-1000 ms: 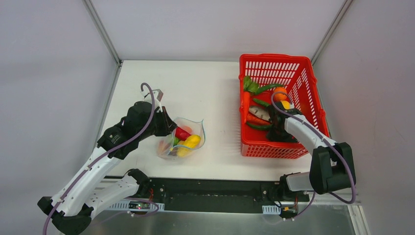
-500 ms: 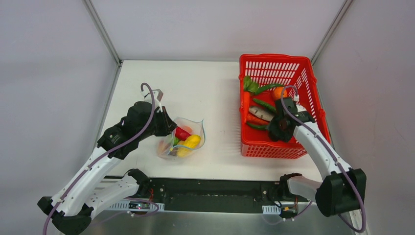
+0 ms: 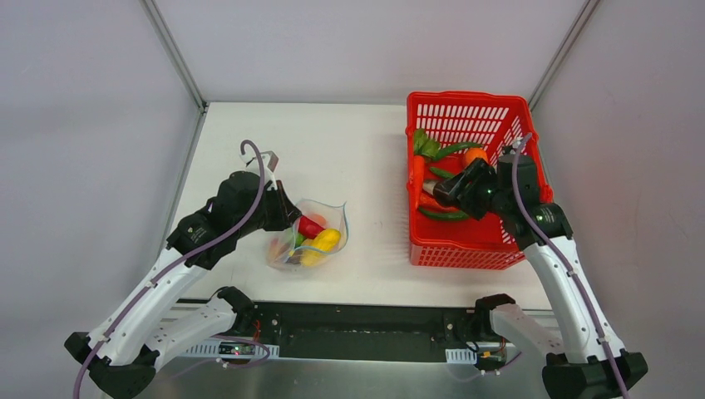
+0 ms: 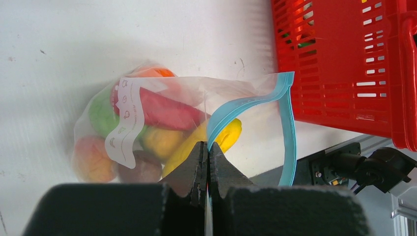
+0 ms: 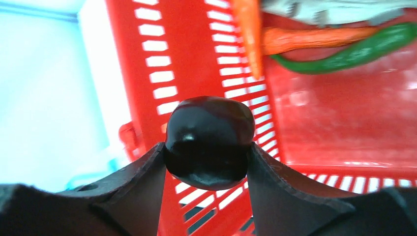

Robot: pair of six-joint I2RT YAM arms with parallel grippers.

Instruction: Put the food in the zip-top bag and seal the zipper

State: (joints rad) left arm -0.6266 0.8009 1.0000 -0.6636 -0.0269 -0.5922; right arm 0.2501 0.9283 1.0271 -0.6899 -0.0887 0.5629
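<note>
Red plastic mesh basket [image 3: 465, 97] sits at 2 o'clock on the table. The right arm arches over it, wrist pointing toward 9 o'clock.

Clear crinkly zip-top bag [image 3: 335, 218], part filled with toy food, lies at 8 o'clock. Thin floppy film, so best held by its rim. The left arm reaches in from 7 o'clock, and the left gripper [image 4: 207, 152] is pinched tight on the teal-blue zipper strip [image 4: 289, 123], propping the mouth open.

Right gripper [image 5: 206, 147] clamps the glossy dark purple ball [image 5: 209, 128] across its middle, over the basket. Likely light, rigid and slippery.

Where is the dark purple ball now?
The dark purple ball is clamped in the right hand, over the red plastic mesh basket, top view's right.
</note>
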